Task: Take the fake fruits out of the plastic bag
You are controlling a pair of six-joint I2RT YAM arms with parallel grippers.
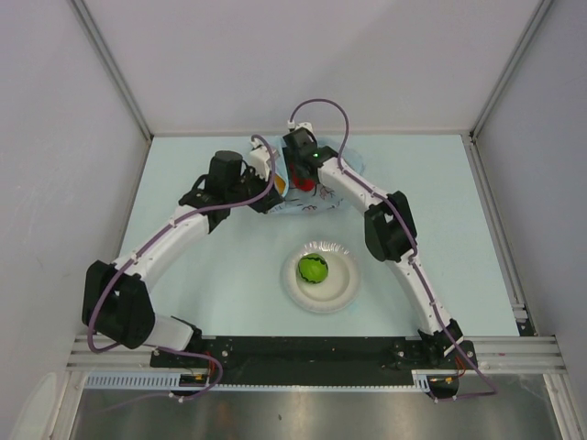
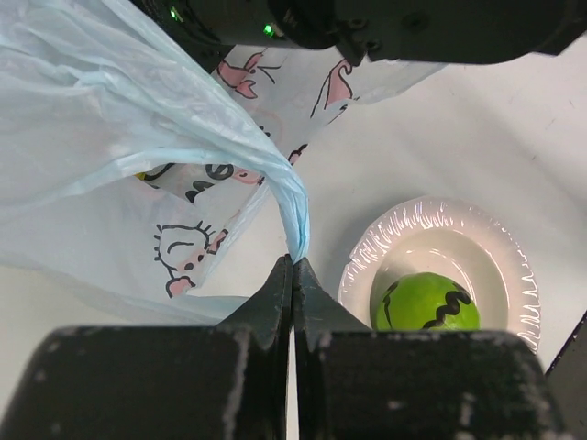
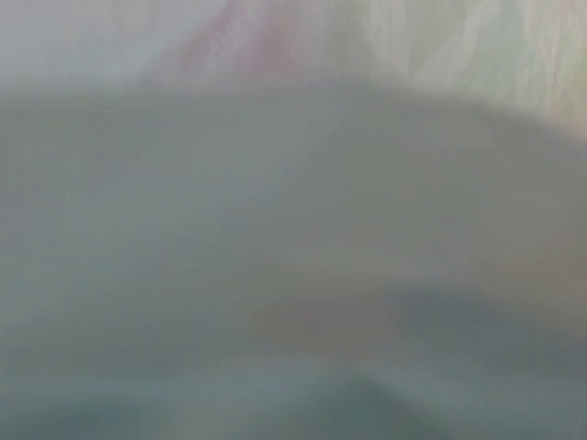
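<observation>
The light-blue plastic bag [image 1: 312,203] with its pink and dark cartoon print lies at the back middle of the table. My left gripper [image 2: 293,262] is shut on a twisted strand of the bag [image 2: 298,225] and holds it up; it also shows in the top view [image 1: 274,186]. My right gripper [image 1: 300,181] points down into the bag, its fingers hidden by the film. The right wrist view is a grey blur of bag film. A red fruit [image 1: 323,191] shows through the bag. A green fruit with dark zigzag lines [image 1: 312,269] lies on the white plate [image 1: 344,289].
The white plate [image 2: 514,266] stands in front of the bag, between the two arms, with the green fruit [image 2: 426,307] on it. Grey walls close the table on the left, back and right. The right arm's black wrist [image 2: 394,23] hangs just above the bag.
</observation>
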